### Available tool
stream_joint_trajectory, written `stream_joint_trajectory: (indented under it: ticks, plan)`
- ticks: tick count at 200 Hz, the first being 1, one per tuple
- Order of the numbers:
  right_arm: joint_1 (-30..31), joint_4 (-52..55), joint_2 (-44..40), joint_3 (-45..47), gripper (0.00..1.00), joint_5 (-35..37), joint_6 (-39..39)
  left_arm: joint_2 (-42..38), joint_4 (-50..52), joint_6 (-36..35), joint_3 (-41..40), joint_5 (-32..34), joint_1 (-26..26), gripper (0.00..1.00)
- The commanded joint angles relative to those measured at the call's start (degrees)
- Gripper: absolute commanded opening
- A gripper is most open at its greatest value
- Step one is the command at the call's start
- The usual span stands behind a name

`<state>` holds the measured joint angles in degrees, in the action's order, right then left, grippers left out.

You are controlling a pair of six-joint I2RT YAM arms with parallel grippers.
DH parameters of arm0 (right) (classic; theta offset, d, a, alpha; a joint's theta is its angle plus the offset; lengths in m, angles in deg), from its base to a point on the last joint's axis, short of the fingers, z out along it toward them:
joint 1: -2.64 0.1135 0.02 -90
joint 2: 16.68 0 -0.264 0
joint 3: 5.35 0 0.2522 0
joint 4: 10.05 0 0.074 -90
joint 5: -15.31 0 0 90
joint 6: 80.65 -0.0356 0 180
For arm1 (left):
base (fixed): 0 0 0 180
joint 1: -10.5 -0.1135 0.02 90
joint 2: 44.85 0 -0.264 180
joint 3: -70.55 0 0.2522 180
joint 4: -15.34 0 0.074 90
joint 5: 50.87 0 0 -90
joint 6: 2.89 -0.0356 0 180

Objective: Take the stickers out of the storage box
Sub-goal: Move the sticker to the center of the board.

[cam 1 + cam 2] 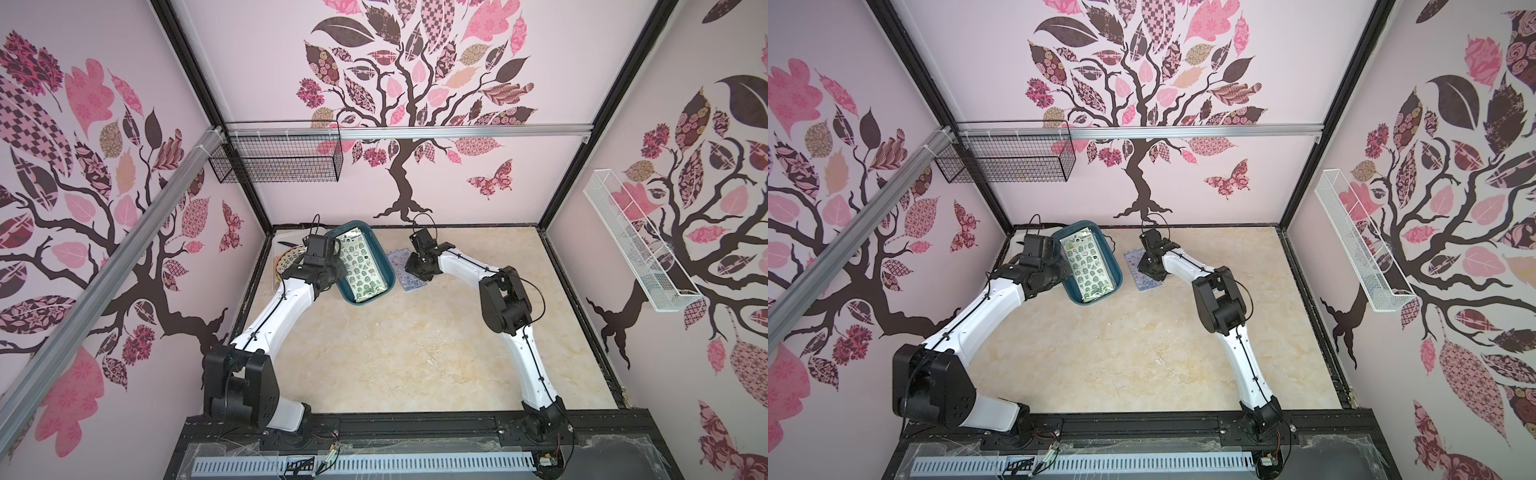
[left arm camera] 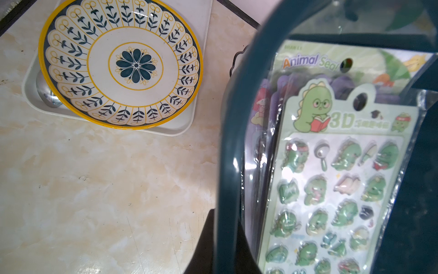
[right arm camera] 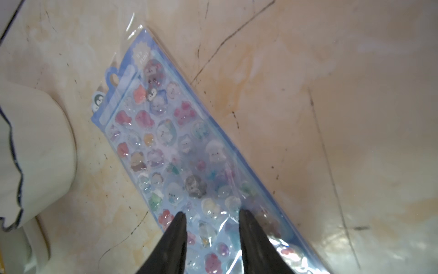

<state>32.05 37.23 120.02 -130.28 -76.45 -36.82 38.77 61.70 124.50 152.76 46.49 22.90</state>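
Observation:
The storage box (image 1: pixel 382 253), a dark teal tub, sits at the back left of the table in both top views. Stickers lie in it: a green dinosaur sheet (image 2: pixel 336 185) on top, with purple sheets (image 2: pixel 282 83) under it. My left gripper (image 2: pixel 227 220) is shut on the box's near long wall (image 2: pixel 231 147), one finger inside and one outside. A blue sticker sheet (image 3: pixel 170 142) lies flat on the table just right of the box (image 1: pixel 400 262). My right gripper (image 3: pixel 211 213) hangs open right over that sheet's middle, fingertips spread across its width. Whether the tips touch it I cannot tell.
A patterned bowl (image 2: pixel 120 64) with a yellow rim stands on a white tray (image 2: pixel 184 118) left of the box, with a metal spoon (image 2: pixel 47 95) beside it. A white scalloped bowl (image 3: pixel 35 142) is near the blue sheet. Wire baskets (image 1: pixel 282 158) hang on the walls.

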Motion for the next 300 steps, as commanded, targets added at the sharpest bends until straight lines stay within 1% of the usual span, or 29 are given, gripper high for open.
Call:
stream_joint_trajectory:
  ticks: [1,15,30,51,75,103,123,137,172,207,243,254,300]
  plan:
    - [-0.2,1.3,1.4,6.2,0.41,-1.8,-7.7,-0.1,-3.2,0.5,0.1,-0.6,-0.3,0.0]
    - [0.0,1.3,1.4,7.1,0.41,-2.3,-9.6,0.1,-3.4,0.7,0.2,-1.3,-0.3,0.0]
    - [0.2,-1.7,0.6,10.0,0.41,-2.6,-11.9,0.2,-3.1,0.7,0.4,-1.6,-0.2,0.0]
    - [0.3,-2.0,-0.8,11.7,0.41,-1.1,-14.3,0.0,-3.5,0.6,0.1,-1.4,-0.2,0.0]
    - [1.0,-6.3,-3.4,15.7,0.43,-0.8,-17.8,0.4,-3.3,0.6,0.6,-2.0,-0.3,0.0]
    - [1.9,-6.7,-3.8,15.2,0.44,-0.3,-20.2,0.3,-3.1,0.4,0.4,-1.6,-0.2,0.0]
    - [2.2,-3.2,-3.7,12.1,0.45,2.8,-18.3,0.3,-3.2,0.0,0.2,-1.4,-0.2,0.0]
    - [1.9,-2.6,-4.1,11.7,0.45,3.9,-17.5,0.7,-3.1,0.0,0.5,-1.8,-0.2,0.0]
    - [1.9,-6.0,-4.2,12.8,0.45,0.3,-18.2,1.1,-2.9,-0.1,0.9,-2.0,-0.1,0.0]
    - [1.5,-8.6,-7.4,14.7,0.46,0.9,-16.3,0.8,-2.9,-0.3,0.8,-2.0,-0.2,0.0]
    - [0.6,-10.1,-9.7,14.5,0.47,-1.4,-13.0,1.2,-2.9,-0.6,0.9,-2.7,-0.2,0.0]
    - [0.4,-12.2,-10.4,15.1,0.47,-2.7,-12.3,1.3,-2.9,-0.6,1.0,-2.7,-0.2,0.0]
    - [0.3,-14.6,-14.6,17.3,0.49,-3.8,-11.0,1.9,-3.2,-0.8,1.1,-3.6,-0.1,0.0]
